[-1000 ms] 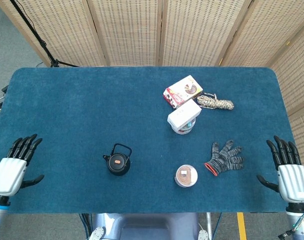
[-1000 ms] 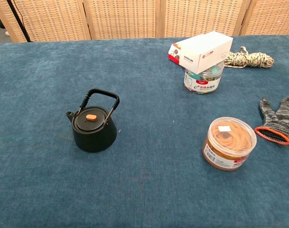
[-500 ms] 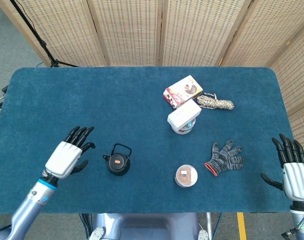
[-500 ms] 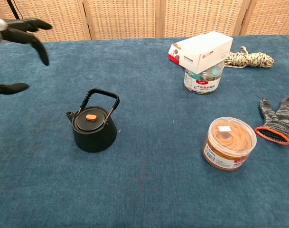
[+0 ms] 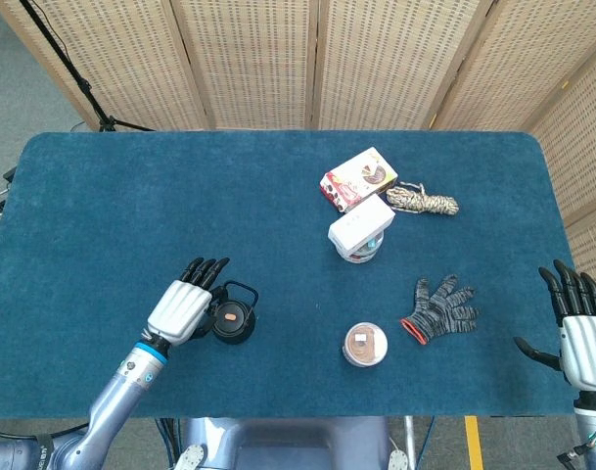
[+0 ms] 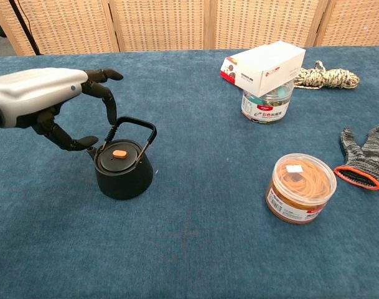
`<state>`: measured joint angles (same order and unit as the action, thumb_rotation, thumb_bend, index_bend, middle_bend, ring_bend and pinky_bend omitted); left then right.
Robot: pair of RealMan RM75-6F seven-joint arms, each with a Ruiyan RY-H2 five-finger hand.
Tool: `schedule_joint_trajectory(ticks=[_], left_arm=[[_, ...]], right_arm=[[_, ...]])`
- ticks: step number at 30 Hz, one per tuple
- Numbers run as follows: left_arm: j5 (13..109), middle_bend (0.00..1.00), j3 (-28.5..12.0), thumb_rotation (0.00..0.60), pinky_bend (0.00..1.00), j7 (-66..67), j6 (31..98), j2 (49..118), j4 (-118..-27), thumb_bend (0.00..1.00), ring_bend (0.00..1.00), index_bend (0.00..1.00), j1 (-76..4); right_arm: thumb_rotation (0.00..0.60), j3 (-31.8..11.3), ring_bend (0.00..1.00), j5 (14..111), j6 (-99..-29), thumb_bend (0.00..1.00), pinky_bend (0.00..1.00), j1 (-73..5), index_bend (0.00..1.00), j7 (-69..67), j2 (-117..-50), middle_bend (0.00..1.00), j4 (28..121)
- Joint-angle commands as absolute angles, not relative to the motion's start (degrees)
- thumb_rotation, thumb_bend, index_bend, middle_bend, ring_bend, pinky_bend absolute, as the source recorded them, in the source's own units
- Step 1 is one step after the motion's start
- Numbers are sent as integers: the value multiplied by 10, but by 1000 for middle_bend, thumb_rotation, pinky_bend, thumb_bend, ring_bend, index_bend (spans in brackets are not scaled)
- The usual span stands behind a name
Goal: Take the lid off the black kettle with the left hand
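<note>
One hand mattered — the left hand [image 6: 43, 106] hovered just beside the black kettle [image 6: 123, 167] near the table's front edge, fingers apart, holding nothing, prob. lined up for the lid [image 6: 119, 157]. Right hand [image 5: 581, 338] was open too — well apart.

On the blue table [image 5: 131, 196] the black kettle [image 5: 233, 319] sits near the front edge, its lid [image 5: 230, 317] in place with an orange knob. The left hand [image 5: 185, 306] hovers just left of it, fingers spread and empty. Far right, the right hand [image 5: 578, 336] is open beyond the grey glove [image 5: 442, 306].
</note>
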<state>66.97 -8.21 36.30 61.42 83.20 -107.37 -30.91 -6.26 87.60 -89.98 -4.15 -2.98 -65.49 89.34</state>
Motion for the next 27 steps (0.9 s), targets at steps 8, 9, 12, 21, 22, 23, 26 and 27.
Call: schedule_joint_trajectory(ticks=[8, 9, 12, 21, 22, 23, 26, 27], left_arm=[[658, 0, -68, 600, 0, 349, 616, 848, -1053, 369, 0, 475, -319], [657, 0, -67, 600, 0, 349, 616, 849, -1052, 369, 0, 475, -320], [658, 0, -63, 600, 0, 350, 622, 856, -1049, 369, 0, 475, -322], [636, 0, -60, 600, 0, 359, 625, 876, -1031, 369, 0, 475, -333], [634, 0, -60, 600, 0, 360, 625, 877, -1030, 369, 0, 475, -334], [633, 0, -60, 600, 0, 361, 626, 879, -1029, 369, 0, 475, -335], [628, 0, -59, 600, 0, 361, 627, 883, -1027, 369, 0, 475, -338], [626, 0, -58, 600, 0, 362, 627, 884, -1026, 369, 0, 475, -339]], right_arm=[[600, -63, 0, 878, -901, 0, 0, -42, 0, -27, -655, 0, 892], [600, -62, 0, 879, -902, 0, 0, -41, 0, -26, -655, 0, 892], [600, -61, 0, 881, -905, 0, 0, -40, 0, -25, -655, 0, 895], [600, -63, 0, 873, -899, 0, 0, -41, 0, -26, -653, 0, 896], [600, -63, 0, 872, -899, 0, 0, -41, 0, -26, -652, 0, 896], [600, -63, 0, 872, -899, 0, 0, -41, 0, -26, -652, 0, 897], [600, -63, 0, 872, -900, 0, 0, -40, 0, -27, -652, 0, 897], [600, -63, 0, 872, -900, 0, 0, -40, 0, -27, -652, 0, 897]])
